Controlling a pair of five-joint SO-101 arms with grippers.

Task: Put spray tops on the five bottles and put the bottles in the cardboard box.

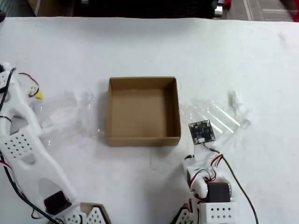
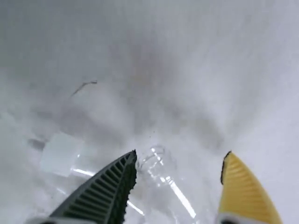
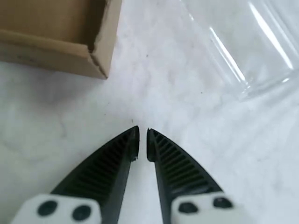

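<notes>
Plainly spread, the left gripper (image 2: 180,156) has its dark and yellow fingers wide apart with nothing clamped. The open neck of a clear bottle (image 2: 156,161) lies on the table (image 2: 196,70) between them, nearer the dark finger. From above, the cardboard box (image 1: 144,140) sits mid-table, with one cluster of bottles (image 1: 70,112) on its left by the left arm and another cluster (image 1: 219,116) on its right. The right gripper (image 3: 142,133) is all but closed, only a thin slit between its tips. It holds nothing and hangs over bare table, between a box corner and the right cluster, clear of both.
</notes>
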